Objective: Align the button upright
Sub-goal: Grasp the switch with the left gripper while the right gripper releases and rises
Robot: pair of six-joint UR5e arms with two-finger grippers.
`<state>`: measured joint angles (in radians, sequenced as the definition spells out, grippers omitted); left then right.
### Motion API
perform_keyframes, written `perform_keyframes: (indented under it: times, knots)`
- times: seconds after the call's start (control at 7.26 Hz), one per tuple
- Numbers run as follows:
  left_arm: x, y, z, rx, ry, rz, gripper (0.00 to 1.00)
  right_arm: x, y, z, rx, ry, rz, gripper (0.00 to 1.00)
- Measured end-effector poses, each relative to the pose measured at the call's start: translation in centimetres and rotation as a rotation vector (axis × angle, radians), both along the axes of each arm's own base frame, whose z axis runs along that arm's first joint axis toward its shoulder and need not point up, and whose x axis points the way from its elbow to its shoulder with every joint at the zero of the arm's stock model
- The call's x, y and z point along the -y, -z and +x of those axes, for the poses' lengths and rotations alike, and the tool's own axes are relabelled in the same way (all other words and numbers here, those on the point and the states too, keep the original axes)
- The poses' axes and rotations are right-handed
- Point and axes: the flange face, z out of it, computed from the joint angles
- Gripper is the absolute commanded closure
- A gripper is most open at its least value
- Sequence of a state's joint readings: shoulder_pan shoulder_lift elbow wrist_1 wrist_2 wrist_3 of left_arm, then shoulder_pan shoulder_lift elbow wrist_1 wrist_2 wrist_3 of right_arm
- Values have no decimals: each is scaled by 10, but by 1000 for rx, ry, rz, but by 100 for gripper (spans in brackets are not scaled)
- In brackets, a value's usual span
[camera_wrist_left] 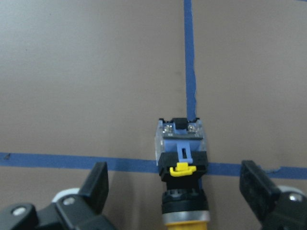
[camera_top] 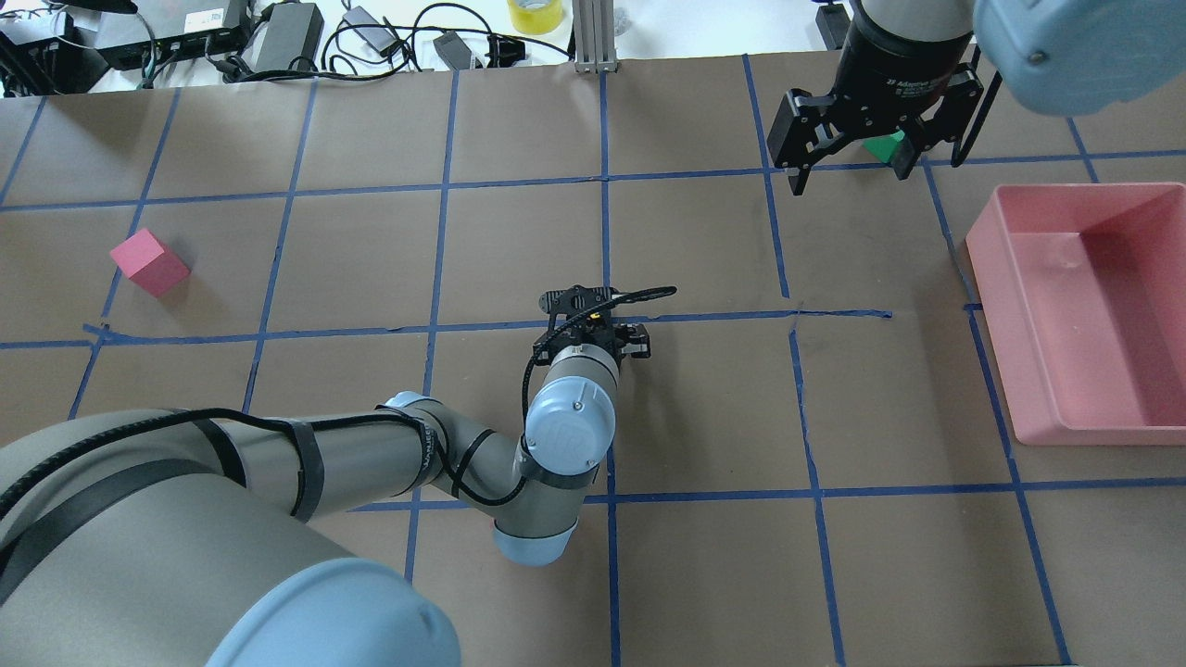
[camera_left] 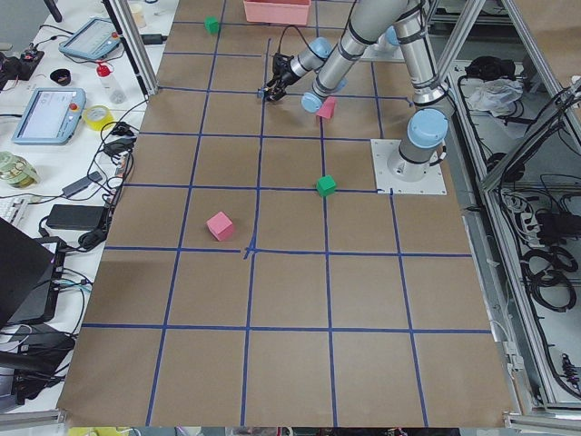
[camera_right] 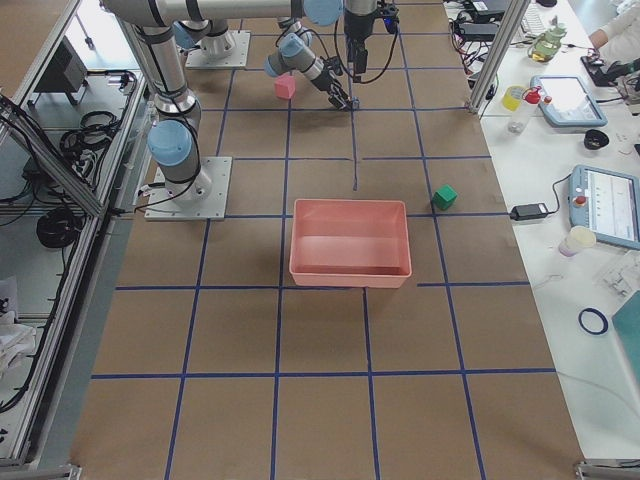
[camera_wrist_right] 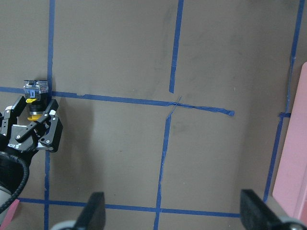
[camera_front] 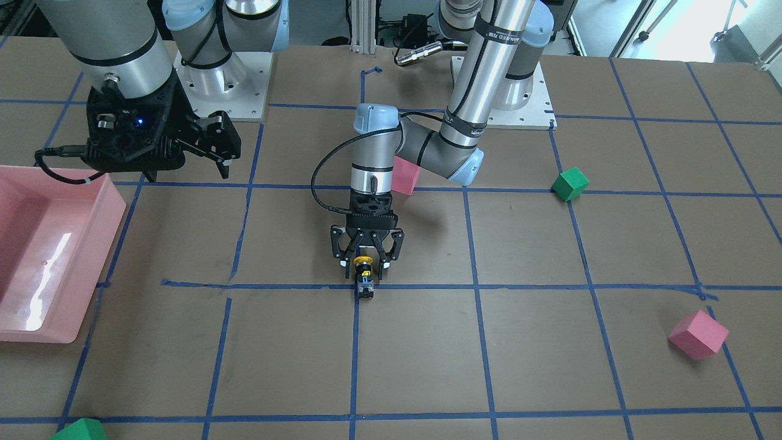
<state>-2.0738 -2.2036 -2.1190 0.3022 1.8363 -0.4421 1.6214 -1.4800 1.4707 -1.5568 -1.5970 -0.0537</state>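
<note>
On brown-papered, blue-taped table (camera_front: 244, 354), found button (camera_wrist_left: 181, 158) on its side, midway between desk's side edges, cap-end inside left gripper (camera_front: 365, 269), spread wide. Best closed squarely on cap before tipping up. Saw right gripper (camera_top: 850, 171) agape, aloft toward right edge.

In the front-facing view the brown paper-covered table (camera_front: 293, 354) lies bare to the left, to the right and below the small yellow-capped push-button switch (camera_front: 365, 278), which sits on a blue tape crossing. From above, the left gripper (camera_front: 365, 269) blocks the way, its spread fingers flanking the yellow cap with a gap on each side. A pink foam cube (camera_front: 405, 176) stands just behind that arm's wrist. The right gripper (camera_front: 221, 153), fingers spread, hangs at upper left, near the pink plastic tray (camera_front: 113, 201) at the left edge. A green foam cube (camera_front: 570, 184) and a second pink cube (camera_front: 698, 334) sit well apart on the right.
</note>
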Motion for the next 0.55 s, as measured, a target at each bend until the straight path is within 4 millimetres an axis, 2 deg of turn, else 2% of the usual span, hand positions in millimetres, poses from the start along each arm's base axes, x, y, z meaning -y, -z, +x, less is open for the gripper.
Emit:
perform_keyframes:
  times: [0.14,0.41,0.55]
  knots:
    - [-1,1,0,3,3,3,70,0,1,0,0,0,3,0]
    - [-2,1,0,5,8,6,79,0,4,-1,-1,2,9,0]
    - [-1,-4,-1,2,12,1,79,-1,5,-1,0,3,10,0]
